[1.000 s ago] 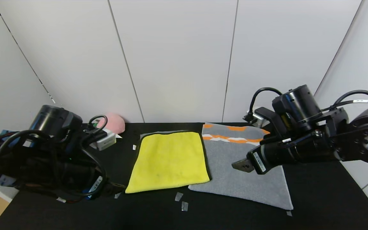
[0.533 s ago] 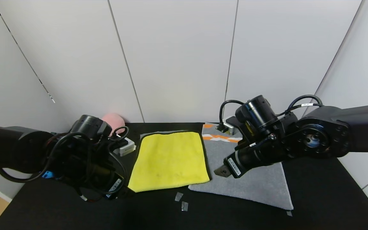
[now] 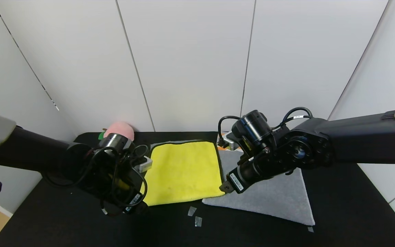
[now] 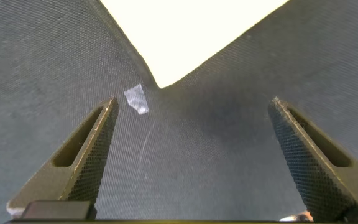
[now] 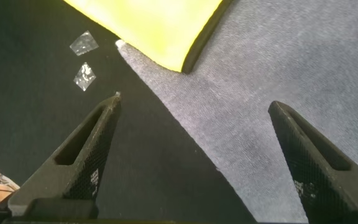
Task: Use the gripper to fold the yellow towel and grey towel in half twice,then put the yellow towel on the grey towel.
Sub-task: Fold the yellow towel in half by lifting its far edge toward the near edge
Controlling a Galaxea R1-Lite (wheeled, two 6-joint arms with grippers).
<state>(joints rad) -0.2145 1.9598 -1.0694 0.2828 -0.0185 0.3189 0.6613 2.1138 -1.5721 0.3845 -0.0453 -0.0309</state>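
Note:
The yellow towel (image 3: 183, 171) lies flat in the middle of the black table, its right edge overlapping the grey towel (image 3: 273, 197). My right arm hides most of the grey towel's orange bands. My left gripper (image 3: 139, 208) hovers at the yellow towel's near left corner. In the left wrist view that gripper (image 4: 193, 102) is open over bare table, and the towel corner (image 4: 185, 31) lies just beyond it. My right gripper (image 3: 225, 187) is low at the yellow towel's near right corner. It is open (image 5: 194, 101), spanning the grey towel's edge (image 5: 278, 93), with the yellow corner (image 5: 154, 31) ahead.
Small clear tape scraps (image 3: 191, 211) (image 3: 198, 221) lie on the table (image 3: 81, 226) in front of the towels; another scrap (image 4: 137, 99) sits by the left fingers. A pink object (image 3: 119, 128) stands at the back left against the white wall panels.
Both arms have swung inward and down toward the yellow towel's near corners: the left arm moved right, the right arm moved left. Both grippers stayed open and the towels have not moved.

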